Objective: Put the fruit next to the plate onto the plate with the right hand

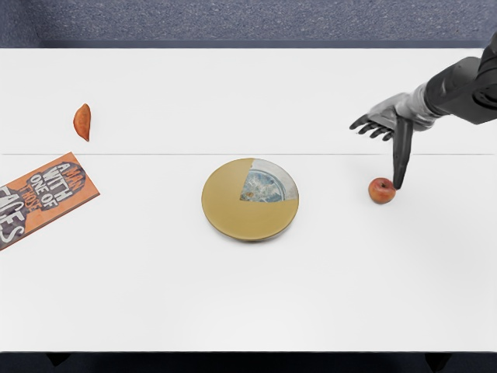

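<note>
Right hand [390, 118] hangs spread, grasping nothing, just behind the fruit [380, 190], one digit reaching down to its right edge.

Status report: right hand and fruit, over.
Right hand open, one finger down beside the fruit, no grip. Fruit on table, right of plate, apart from it. Book and orange wedge far left, out of the way.

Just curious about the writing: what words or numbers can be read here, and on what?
"WITH ONE OF": on the orange book at the table's left edge.
The book's other words: blurred or cut off, unreadable.
The plate: no readable writing.
</note>
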Robot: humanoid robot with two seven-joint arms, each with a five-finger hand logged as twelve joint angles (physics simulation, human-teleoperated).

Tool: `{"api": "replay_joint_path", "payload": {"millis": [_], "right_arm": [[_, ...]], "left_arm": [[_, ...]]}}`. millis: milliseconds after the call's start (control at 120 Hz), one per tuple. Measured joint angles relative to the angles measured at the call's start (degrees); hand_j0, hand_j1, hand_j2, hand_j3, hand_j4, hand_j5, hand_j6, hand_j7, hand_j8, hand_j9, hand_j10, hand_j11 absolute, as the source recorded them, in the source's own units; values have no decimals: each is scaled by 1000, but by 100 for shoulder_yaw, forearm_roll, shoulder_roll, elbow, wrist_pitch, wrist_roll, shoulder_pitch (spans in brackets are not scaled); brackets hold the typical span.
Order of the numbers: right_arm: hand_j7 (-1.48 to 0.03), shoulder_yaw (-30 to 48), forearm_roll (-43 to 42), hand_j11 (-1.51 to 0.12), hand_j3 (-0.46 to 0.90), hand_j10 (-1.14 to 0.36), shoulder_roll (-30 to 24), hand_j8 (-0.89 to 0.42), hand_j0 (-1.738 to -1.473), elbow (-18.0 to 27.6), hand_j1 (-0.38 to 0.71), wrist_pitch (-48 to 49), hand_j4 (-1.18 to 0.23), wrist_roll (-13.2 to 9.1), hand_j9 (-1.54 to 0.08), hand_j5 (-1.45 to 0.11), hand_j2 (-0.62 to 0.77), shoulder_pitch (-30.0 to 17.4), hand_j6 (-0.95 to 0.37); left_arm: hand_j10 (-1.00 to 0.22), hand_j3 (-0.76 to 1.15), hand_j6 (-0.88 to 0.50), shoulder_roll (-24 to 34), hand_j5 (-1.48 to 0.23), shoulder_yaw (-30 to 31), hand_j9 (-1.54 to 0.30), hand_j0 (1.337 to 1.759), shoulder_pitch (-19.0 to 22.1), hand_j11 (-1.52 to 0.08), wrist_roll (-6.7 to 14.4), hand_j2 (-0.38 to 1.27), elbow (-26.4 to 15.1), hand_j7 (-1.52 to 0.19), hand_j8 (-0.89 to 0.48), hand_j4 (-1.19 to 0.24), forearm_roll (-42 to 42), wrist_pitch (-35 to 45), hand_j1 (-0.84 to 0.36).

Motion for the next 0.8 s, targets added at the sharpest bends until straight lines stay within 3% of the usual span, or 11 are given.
{"api": "replay_joint_path", "payload": {"millis": [158,325,800], "right_arm": [[0,-612,-639,0,0,-2,-227,-3,-1658,782,-349,-1467,-2,0,0,0,0,-51,-4],[-17,-1113,-986,-17,0,-15,-365,-16,-1658,1323,-334,-2485,-16,0,-17,-17,-2,-104,-17],[-248,-1524,-1542,-248,0,-193,-224,-194,-1658,1632,-122,-4431,-194,0,-248,-248,-36,-737,-195]], "left_arm": [[0,0,0,0,0,0,0,1658,0,0,0,0,0,0,0,0,0,0,349],[0,0,0,0,0,-1,0,1658,-18,0,0,0,0,0,0,0,0,0,349],[0,0,0,0,0,-8,0,1658,-26,0,0,0,0,0,0,0,0,-1,349]]}}
